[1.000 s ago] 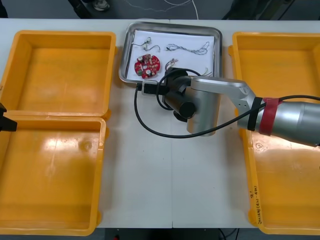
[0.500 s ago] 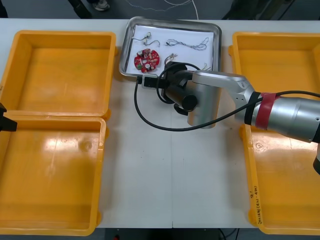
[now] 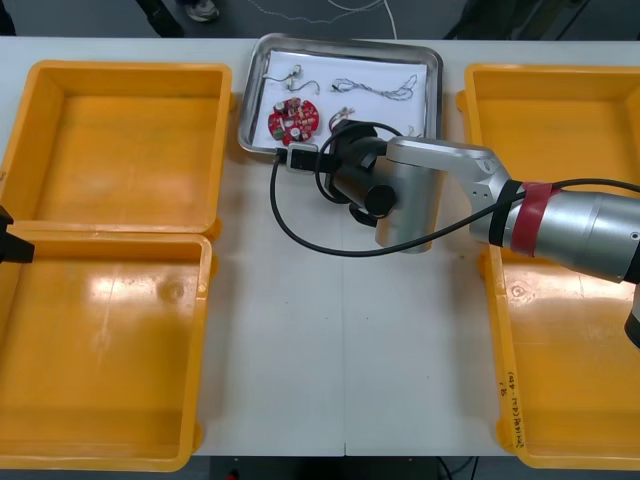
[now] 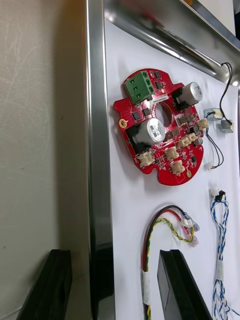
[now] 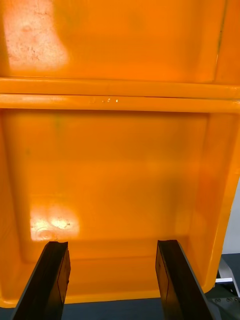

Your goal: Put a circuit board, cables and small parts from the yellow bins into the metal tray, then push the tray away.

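Note:
The metal tray point(image 3: 340, 42), white inside, stands at the far middle of the table. In it lie a round red circuit board point(image 3: 293, 118), thin cables point(image 3: 380, 88) and small metal parts point(image 3: 295, 75). My right gripper point(image 3: 300, 155) is at the tray's near rim. In the right wrist view it point(image 4: 114, 257) is open and straddles the rim point(image 4: 95, 125): one finger point(image 4: 50, 285) outside, the other point(image 4: 182, 285) inside, beside the red and yellow cable point(image 4: 160, 225). Beyond lie the board point(image 4: 160, 132) and the blue and white cable point(image 4: 220, 250). My left gripper point(image 5: 112, 247) hangs open above a yellow bin point(image 5: 115, 165).
Two yellow bins point(image 3: 125, 145) point(image 3: 100, 350) stand at the left and two point(image 3: 550, 100) point(image 3: 570, 380) at the right, with nothing visible inside. A black cable point(image 3: 290, 225) loops from my right wrist over the table. The left gripper point(image 3: 8, 245) shows at the left edge.
The tray has slid a little farther away with my right gripper at its near rim. The right gripper's fingers have since opened. The left arm has not moved.

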Tool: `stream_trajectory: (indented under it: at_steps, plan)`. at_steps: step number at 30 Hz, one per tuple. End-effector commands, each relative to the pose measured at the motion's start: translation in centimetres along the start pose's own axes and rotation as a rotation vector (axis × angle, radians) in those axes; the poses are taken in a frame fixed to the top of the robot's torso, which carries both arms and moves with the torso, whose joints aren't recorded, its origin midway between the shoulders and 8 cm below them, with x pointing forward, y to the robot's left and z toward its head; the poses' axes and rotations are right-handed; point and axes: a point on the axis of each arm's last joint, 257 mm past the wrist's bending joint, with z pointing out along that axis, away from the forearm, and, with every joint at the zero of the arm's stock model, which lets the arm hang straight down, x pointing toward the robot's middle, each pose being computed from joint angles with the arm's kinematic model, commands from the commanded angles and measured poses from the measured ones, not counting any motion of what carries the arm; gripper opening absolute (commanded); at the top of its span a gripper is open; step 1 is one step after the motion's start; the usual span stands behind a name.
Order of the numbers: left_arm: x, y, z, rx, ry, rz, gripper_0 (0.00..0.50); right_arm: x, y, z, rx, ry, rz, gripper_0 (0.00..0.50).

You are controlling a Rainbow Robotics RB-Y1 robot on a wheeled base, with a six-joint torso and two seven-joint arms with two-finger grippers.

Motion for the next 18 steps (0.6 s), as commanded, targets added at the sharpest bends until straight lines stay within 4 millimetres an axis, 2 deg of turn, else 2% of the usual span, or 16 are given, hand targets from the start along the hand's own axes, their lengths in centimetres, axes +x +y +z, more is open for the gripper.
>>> stream_trajectory:
  at_steps: [1, 7, 18]
  plan:
    - [-0.4, 0.9, -1.3, -0.042, -0.025, 0.108, 0.500, 0.1, 0.5, 0.0, -0.009, 0.005, 0.042, 0.500]
    - [-0.4, 0.9, -1.3, -0.042, -0.025, 0.108, 0.500, -0.5, 0.9, -1.1, -0.049, 0.050, 0.113, 0.500]
    - [-0.4, 0.9, -1.3, -0.042, -0.025, 0.108, 0.500, -1.3, 1.0, -4.0, -0.062, 0.153, 0.123, 0.500]
